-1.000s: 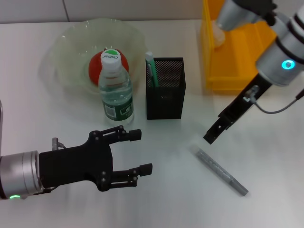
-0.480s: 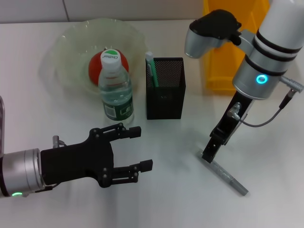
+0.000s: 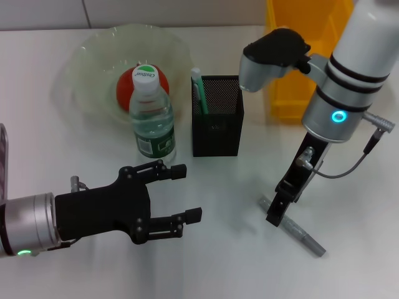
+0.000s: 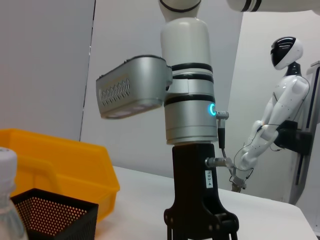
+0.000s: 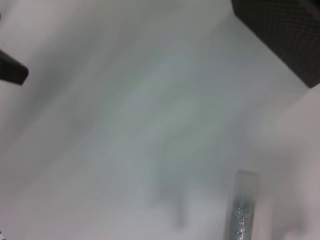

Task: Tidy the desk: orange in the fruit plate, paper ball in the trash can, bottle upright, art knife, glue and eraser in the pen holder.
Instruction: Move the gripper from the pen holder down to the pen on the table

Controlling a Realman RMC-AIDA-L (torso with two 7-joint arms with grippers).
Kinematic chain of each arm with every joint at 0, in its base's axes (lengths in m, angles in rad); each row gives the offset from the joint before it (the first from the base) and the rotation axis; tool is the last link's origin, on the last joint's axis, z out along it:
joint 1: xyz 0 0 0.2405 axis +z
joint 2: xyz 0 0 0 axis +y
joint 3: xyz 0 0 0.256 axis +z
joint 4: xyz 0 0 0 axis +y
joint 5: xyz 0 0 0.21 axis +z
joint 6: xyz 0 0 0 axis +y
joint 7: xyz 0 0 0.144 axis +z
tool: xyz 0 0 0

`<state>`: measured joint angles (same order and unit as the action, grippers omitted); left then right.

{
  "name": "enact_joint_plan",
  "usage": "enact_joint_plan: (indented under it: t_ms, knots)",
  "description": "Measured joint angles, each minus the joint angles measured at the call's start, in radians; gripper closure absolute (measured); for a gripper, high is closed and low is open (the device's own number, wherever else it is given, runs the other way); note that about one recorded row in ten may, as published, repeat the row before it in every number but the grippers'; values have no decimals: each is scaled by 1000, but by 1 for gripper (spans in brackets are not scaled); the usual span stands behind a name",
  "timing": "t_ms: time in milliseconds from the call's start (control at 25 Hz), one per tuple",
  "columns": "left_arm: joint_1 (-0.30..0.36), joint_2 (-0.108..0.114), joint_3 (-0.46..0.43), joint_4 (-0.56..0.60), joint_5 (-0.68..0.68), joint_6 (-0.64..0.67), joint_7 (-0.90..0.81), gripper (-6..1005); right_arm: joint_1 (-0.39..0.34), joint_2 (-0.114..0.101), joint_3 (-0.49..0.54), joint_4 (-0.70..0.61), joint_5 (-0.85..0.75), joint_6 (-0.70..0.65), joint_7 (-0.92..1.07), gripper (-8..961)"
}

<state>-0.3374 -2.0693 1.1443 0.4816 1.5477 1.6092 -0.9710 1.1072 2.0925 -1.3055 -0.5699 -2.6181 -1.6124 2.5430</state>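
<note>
I am looking down at the white bench [image 3: 349,187], which is carrying everything. At its far right edge a yellow bin [image 3: 298,62] is sitting, and at far left the clear fruit plate [image 3: 93,68] is holding the orange [image 3: 128,84], which is reading reddish from here. The bottle [image 3: 151,118] is standing upright, white cap up, just in front of the plate and partly hiding the orange. To its right the black mesh pen holder [image 3: 217,118] is standing near the bench's middle, with a green-and-white stick poking out of its left corner.

My right arm is reaching down over the right half of the bench, and the right gripper [image 3: 274,217] is pointing at the far end of the art knife [image 3: 299,232], a grey stick lying flat and slanted on the bench, well apart from the holder. The tip is sitting right at the knife's upper end, and its jaws are released. In the right wrist view the knife [image 5: 243,210] is showing close below the camera.

My left gripper [image 3: 186,194] is hovering low at the near left, in front of the bottle, jaws released and holding nothing.
</note>
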Motion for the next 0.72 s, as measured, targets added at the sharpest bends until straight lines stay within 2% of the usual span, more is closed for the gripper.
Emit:
enact_joint_plan:
  t_ms: [320, 720]
  knots:
    - [-3, 0, 0, 0, -1, -1, 0, 202, 4, 0, -58, 21, 19, 35, 4, 226]
    - [-12, -2, 0, 0, -3, -12, 0, 202, 14, 0, -60, 40, 20, 49, -4, 224]
